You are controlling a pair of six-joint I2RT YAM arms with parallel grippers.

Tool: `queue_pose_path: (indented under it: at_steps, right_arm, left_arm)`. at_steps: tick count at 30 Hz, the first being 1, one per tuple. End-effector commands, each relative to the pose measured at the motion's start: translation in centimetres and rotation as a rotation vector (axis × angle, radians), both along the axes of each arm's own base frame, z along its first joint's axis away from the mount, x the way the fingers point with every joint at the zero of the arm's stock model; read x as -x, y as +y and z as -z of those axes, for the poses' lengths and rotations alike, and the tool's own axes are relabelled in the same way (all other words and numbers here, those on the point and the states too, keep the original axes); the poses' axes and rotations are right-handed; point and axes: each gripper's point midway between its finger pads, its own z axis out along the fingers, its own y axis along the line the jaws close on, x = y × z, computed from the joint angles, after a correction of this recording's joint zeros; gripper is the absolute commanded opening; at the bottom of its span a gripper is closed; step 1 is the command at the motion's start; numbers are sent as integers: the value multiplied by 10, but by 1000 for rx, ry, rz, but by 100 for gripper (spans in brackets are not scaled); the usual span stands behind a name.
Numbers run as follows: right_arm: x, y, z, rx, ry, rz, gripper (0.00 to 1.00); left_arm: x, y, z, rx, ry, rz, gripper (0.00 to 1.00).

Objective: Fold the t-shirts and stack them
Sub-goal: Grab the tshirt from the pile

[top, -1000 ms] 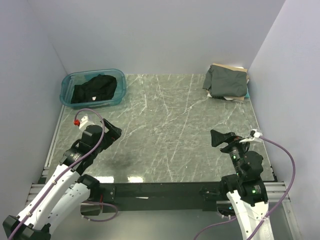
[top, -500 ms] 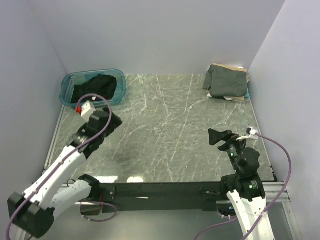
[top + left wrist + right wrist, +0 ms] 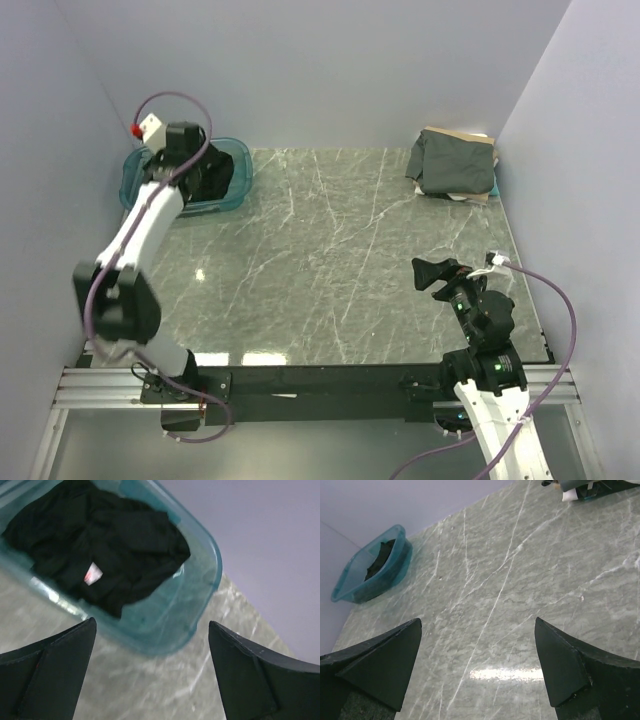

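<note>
A crumpled black t-shirt with a small white label lies in the teal bin at the back left. My left gripper is open and empty, hovering over the bin's near right edge; in the top view it partly hides the shirt. A folded dark grey-green t-shirt tops a stack at the back right, with tan and white cloth showing beneath. My right gripper is open and empty above the table's near right part.
The green marble table lies between the bin and the stack. The bin with the black shirt shows far left in the right wrist view; the stack's edge is at the top right. Pale walls close in three sides.
My left arm has swung from the table's near left up to the back left, over the bin. The right gripper has shifted slightly left. Both stay open.
</note>
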Motion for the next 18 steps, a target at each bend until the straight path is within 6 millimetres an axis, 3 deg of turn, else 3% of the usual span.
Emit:
queue_pose_path:
  at_steps: [1,2,3,4,5,6,7,8,9,10,11,13,14,16,17,18]
  right_arm:
    - [-2,0,-14,4,-66,2,100]
    - [-2,-1,-13,6,-65,3,100]
    - [-2,-1,-12,7,-59,5,100]
    - [-2,-1,-12,5,-59,6,100]
    - [-3,-1,-10,8,-54,8,100]
    - [-3,-1,-11,8,-53,6,100]
    - [-3,-2,-10,11,-49,9,100]
    - [-4,-2,-9,11,-46,9,100]
    - [-4,-1,-9,12,-43,9,100]
    - [-4,0,-8,11,-40,1,100]
    - [-4,1,-8,9,-38,-8,100]
    - [-3,4,-9,12,-40,-22,100]
    - [-3,3,-11,11,-44,-22,100]
    - [-3,3,-12,11,-49,-19,100]
    - [-2,3,-12,9,-52,-18,100]
    - [-3,2,-13,10,-58,-16,100]
  left_arm:
    - [-44,4,9,-14,51,77,99]
    - [-57,11,38,-30,129,91,99]
    - [-64,15,44,-37,153,88,99]
    - [-77,18,32,-59,136,99,99]
    - [-86,21,58,-63,194,109,99]
    - [-96,22,51,-68,182,115,99]
    - [-102,26,57,-71,198,126,99]
    - [-109,24,79,-68,242,150,100]
    - [-119,18,77,-51,224,196,99]
    - [-124,19,85,-53,235,202,99]
    - [-130,20,109,-52,276,203,99]
    - [-139,26,122,-67,301,194,99]
    - [-140,30,150,-64,358,182,100]
    - [-145,28,164,-55,381,194,99]
    - [-144,42,187,-40,419,169,99]
    - [-147,44,192,-32,419,169,100]
